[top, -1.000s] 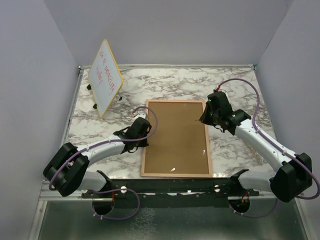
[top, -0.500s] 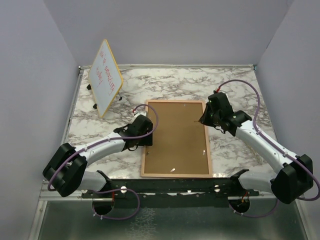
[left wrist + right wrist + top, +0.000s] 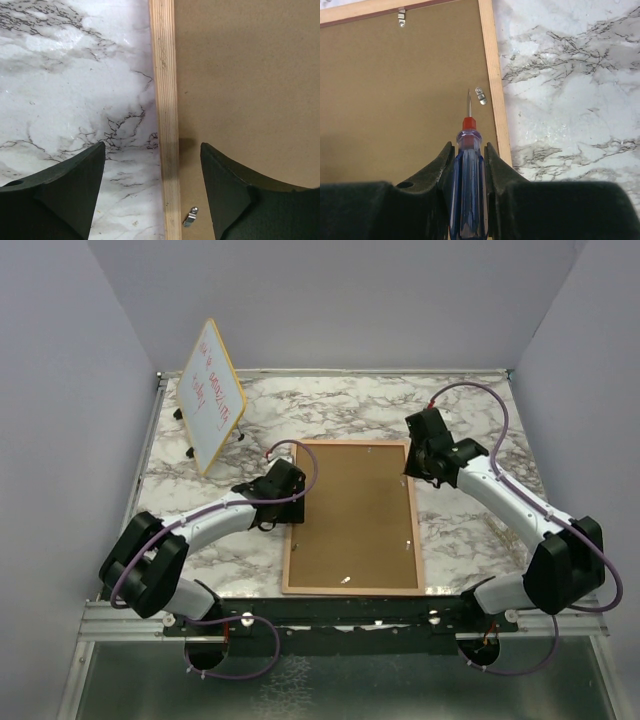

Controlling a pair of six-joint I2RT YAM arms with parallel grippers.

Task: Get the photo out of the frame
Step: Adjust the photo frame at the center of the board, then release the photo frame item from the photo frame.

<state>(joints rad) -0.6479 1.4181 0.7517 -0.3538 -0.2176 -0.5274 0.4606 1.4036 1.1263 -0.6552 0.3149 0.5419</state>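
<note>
Two grippers flank the frame (image 3: 350, 520), which lies brown back up. Jaws of the left gripper (image 3: 152, 146) stand spread, the frame's wooden rail running between them. Jaws of the right gripper (image 3: 468, 150) pinch a blue-handled screwdriver (image 3: 467, 190), its tip just beside a metal clip (image 3: 480, 95) ahead of them.

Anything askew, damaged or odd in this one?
Nothing stands out. The frame lies flat, back up and unmarked; the right gripper holds a screwdriver, and the whiteboard stands propped at the far left.
</note>
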